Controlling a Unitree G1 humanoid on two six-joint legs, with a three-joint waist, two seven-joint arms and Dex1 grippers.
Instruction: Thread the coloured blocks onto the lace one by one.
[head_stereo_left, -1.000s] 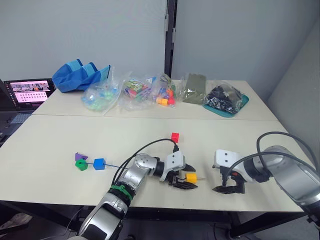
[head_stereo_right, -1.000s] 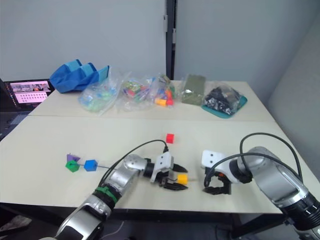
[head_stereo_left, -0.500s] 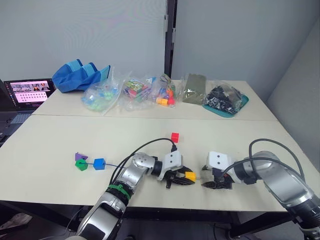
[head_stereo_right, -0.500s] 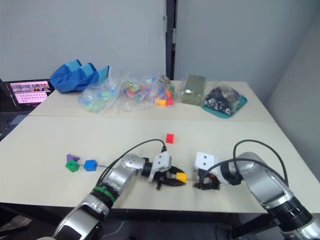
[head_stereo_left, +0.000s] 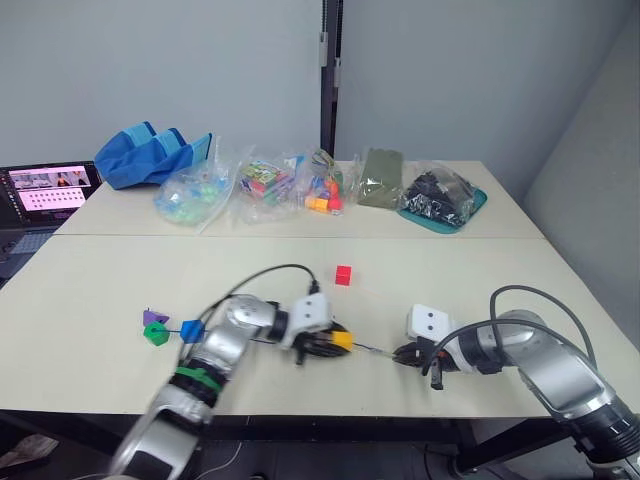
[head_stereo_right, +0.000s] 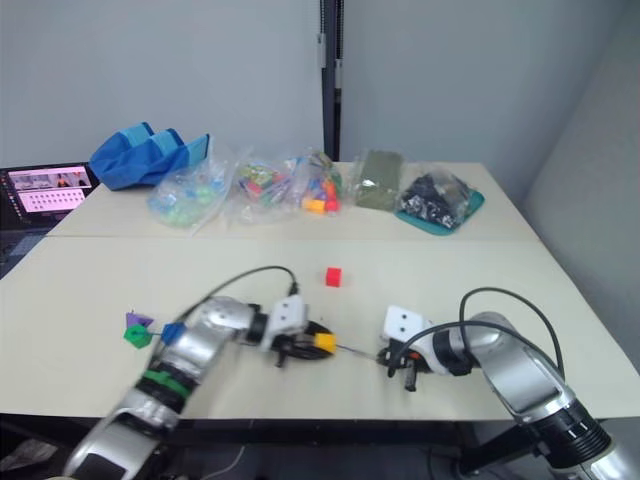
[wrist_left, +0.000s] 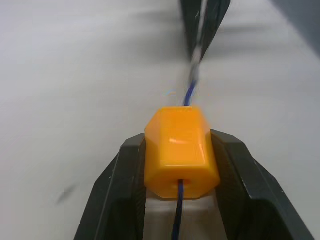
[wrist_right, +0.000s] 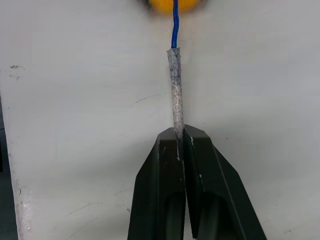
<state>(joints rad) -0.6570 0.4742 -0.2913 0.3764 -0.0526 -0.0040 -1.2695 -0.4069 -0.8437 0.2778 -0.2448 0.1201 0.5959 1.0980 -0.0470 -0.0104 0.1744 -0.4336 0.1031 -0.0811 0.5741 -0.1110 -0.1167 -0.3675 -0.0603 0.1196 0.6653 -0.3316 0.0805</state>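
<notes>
So the left gripper (wrist_left: 181, 165) has the orange block (wrist_left: 181, 151) clamped between its two black fingers (wrist_left: 125, 185), one pressed against each side. The blue lace (wrist_left: 188, 95) runs straight through the block's hole, in at the near face and out the far side, across the pale table (wrist_left: 75, 75). Its stiff pale tip (wrist_left: 198, 45) reaches the dark fingers of the right gripper (wrist_left: 205, 20).

Both eye views look forward and down from the head over the pale cream desk (head_stereo_left: 120, 270), sharing the whole scene. The left wrist view sits very close behind the small orange-yellow plastic block (wrist_left: 181, 151), facing along the thin dark-blue lace (wrist_right: 175, 22); the right wrist view faces back toward 12 o'clock at the same block.
</notes>
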